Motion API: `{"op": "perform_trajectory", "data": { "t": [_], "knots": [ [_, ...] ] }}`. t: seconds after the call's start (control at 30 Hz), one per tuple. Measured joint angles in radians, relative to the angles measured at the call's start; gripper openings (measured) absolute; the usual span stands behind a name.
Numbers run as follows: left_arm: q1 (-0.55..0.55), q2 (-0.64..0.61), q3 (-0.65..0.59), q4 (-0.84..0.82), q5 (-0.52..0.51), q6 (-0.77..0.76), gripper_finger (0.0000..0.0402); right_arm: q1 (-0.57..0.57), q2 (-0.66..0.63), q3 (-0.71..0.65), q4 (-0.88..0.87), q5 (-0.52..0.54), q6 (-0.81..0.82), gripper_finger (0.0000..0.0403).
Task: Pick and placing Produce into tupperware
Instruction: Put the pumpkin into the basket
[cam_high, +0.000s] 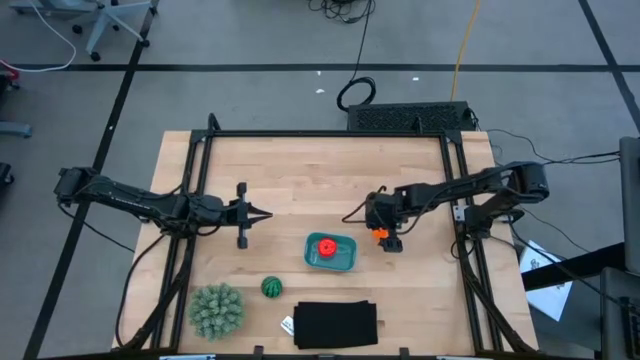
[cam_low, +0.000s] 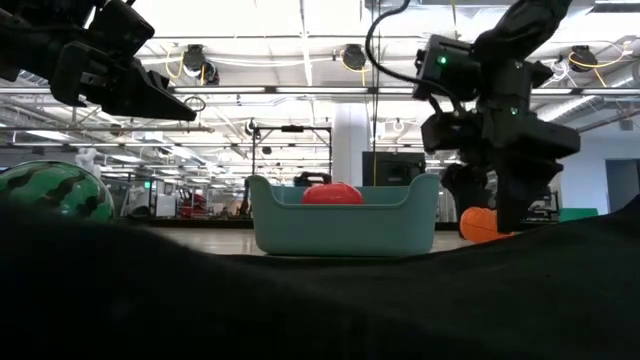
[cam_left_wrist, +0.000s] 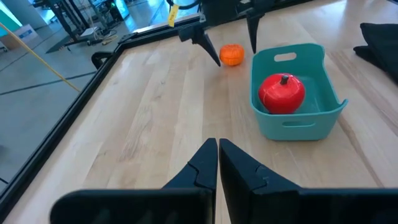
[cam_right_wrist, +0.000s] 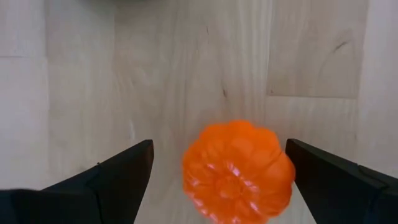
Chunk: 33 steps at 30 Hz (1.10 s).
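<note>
The orange ribbed ball (cam_right_wrist: 239, 171) rests on the wooden table, right of the teal tupperware (cam_high: 350, 263). My right gripper (cam_right_wrist: 221, 177) is open above it, pointing down, with one finger on each side of the ball and a gap only to the left one. The red fruit (cam_high: 325, 247) lies inside the tupperware (cam_left_wrist: 298, 124). The dark green striped ball (cam_high: 271, 288) sits on the table nearer the near edge. My left gripper (cam_high: 262, 215) is shut, above the table to the left of the tupperware.
A large pale green spiky ball (cam_high: 216, 310) and a flat black rectangle (cam_high: 336, 325) lie near the table's near edge. A black frame rail (cam_high: 330, 134) runs around the tabletop. Bare wood stretches across the far half of the table.
</note>
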Motion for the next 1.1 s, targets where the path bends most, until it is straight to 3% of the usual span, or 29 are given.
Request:
{"op": "perform_trajectory", "data": {
  "t": [0.37,0.87,1.1],
  "knots": [
    [0.000,0.000,0.000,0.002,0.000,0.000,0.0021,0.000,0.020,0.001,-0.006,0.005,-0.027,0.0351],
    [0.000,0.000,0.000,0.001,0.000,0.000,0.0021,0.000,0.018,0.001,-0.019,0.010,-0.036,0.0255],
    [0.000,0.000,0.000,0.001,0.000,0.001,0.0021,0.000,0.017,0.002,-0.038,0.005,-0.056,0.0241]
  ]
}}
